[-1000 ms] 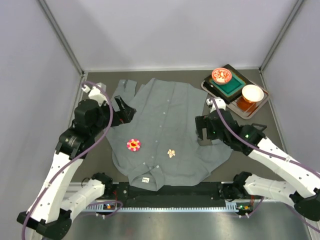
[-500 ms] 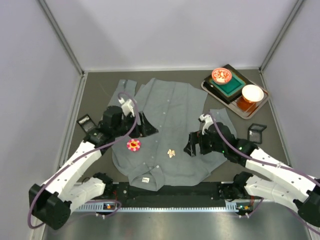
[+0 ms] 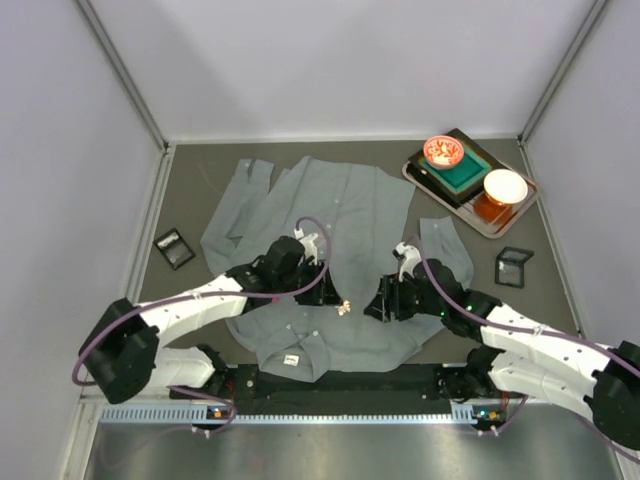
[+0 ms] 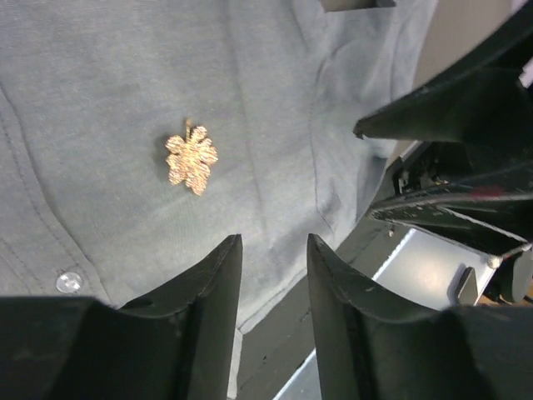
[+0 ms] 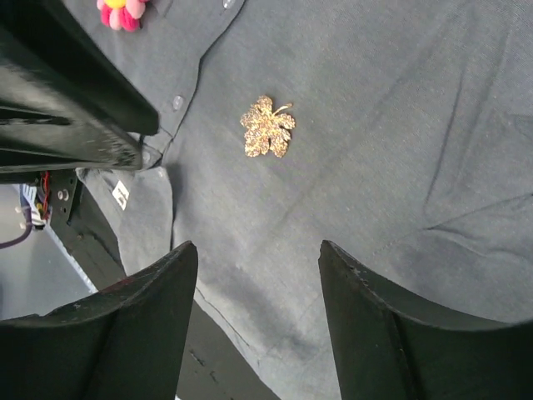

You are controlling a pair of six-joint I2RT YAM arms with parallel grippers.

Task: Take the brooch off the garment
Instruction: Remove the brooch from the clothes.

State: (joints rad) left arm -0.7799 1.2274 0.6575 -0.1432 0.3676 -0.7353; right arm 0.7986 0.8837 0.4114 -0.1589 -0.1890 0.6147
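Observation:
The grey garment [image 3: 340,205] lies flat on the dark table, collar towards the arms. A gold leaf-shaped brooch [image 3: 343,307] is pinned near its front placket [image 4: 191,161] [image 5: 267,127]. My left gripper [image 3: 325,292] hovers just left of the brooch, its jaws [image 4: 273,243] narrowly open over bare cloth, holding nothing. Just right of the brooch is my right gripper [image 3: 378,305], jaws [image 5: 256,250] wider open and empty above the shirt. A pink flower brooch [image 5: 123,12] shows at the top edge of the right wrist view; in the top view the left arm hides it.
A tray [image 3: 522,208] at the back right holds a red bowl [image 3: 443,151], a white bowl [image 3: 505,185] and a green block. Small black squares lie left [image 3: 174,248] and right [image 3: 514,266] of the shirt. The two grippers face each other closely.
Both arms have swung inward from the shirt's sides to meet over the gold leaf brooch. Both pairs of jaws have narrowed, the left more than the right.

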